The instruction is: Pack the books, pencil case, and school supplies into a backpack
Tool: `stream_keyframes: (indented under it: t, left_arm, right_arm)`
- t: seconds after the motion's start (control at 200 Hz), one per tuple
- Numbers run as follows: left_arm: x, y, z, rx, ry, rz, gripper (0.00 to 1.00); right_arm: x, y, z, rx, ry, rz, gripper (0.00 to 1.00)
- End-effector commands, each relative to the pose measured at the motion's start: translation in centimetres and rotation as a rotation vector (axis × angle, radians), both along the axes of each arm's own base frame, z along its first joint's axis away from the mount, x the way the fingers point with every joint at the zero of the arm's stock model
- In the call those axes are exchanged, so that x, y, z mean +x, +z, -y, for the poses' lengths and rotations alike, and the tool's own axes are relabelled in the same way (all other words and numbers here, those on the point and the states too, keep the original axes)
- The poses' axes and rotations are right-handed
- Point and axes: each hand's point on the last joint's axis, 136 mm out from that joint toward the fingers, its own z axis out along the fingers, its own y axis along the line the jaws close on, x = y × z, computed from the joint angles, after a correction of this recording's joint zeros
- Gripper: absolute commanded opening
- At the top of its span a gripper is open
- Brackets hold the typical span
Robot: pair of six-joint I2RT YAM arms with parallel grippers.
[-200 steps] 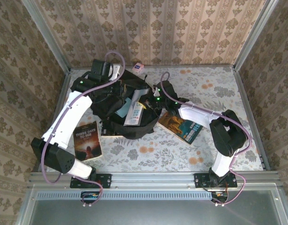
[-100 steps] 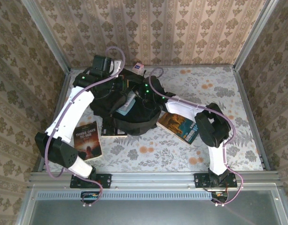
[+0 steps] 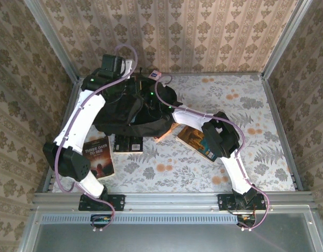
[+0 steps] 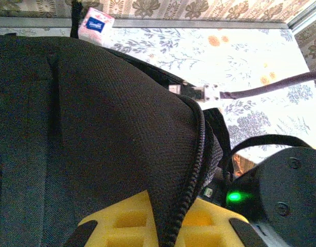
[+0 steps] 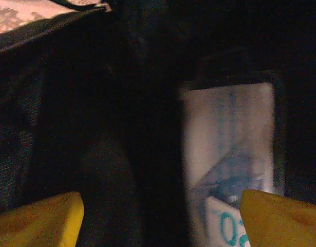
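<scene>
The black backpack lies at the table's back left. My left gripper is shut on its zipped rim and holds the fabric up. My right gripper is open deep inside the dark backpack, its yellow fingers wide apart. A pale flat item with teal print lies by the right finger, ungripped. On the table lie three books: a dark one with an orange glow, a black one and a brown-and-teal one. I cannot make out the pencil case.
A small pink-white packet rests by the back wall behind the backpack. An orange corner pokes out under the backpack's front edge. Metal rails and papered walls close in the table. My right forearm spans the middle.
My right gripper has opened and the arm has pushed further left into the backpack. The items seen earlier in the backpack's mouth are now covered by fabric. The left grip holds.
</scene>
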Motion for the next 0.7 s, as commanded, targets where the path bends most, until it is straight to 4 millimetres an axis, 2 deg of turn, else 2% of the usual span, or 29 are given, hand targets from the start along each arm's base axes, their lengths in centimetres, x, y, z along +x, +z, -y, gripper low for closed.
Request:
stream_keyframes:
  t: [0.0, 0.105, 0.32, 0.41, 0.51, 0.695]
  left_arm:
    - [1.1, 3.5, -0.8, -0.078, 0.034, 0.091, 0.00]
    - [2.2, 3.9, -3.3, -0.110, 0.108, 0.108, 0.00]
    - [4.4, 7.6, -10.5, -0.145, 0.277, 0.203, 0.00]
    - [4.8, 8.5, -12.8, -0.099, 0.334, 0.233, 0.00]
    - [5.2, 8.8, -14.8, -0.047, 0.393, 0.265, 0.00]
    - [6.0, 8.4, -16.7, 0.034, 0.453, 0.289, 0.00]
  right_arm:
    - [-0.8, 4.4, -1.0, 0.037, 0.099, 0.115, 0.81]
    - [-2.0, 5.5, -0.7, 0.022, 0.158, 0.174, 0.81]
    - [-4.8, 9.0, 0.7, -0.073, 0.291, 0.325, 0.79]
    - [-5.5, 10.6, 2.5, -0.127, 0.297, 0.373, 0.79]
    - [-5.3, 11.7, 5.1, -0.130, 0.274, 0.393, 0.79]
    - [-4.6, 10.6, 9.9, -0.190, 0.227, 0.345, 0.79]
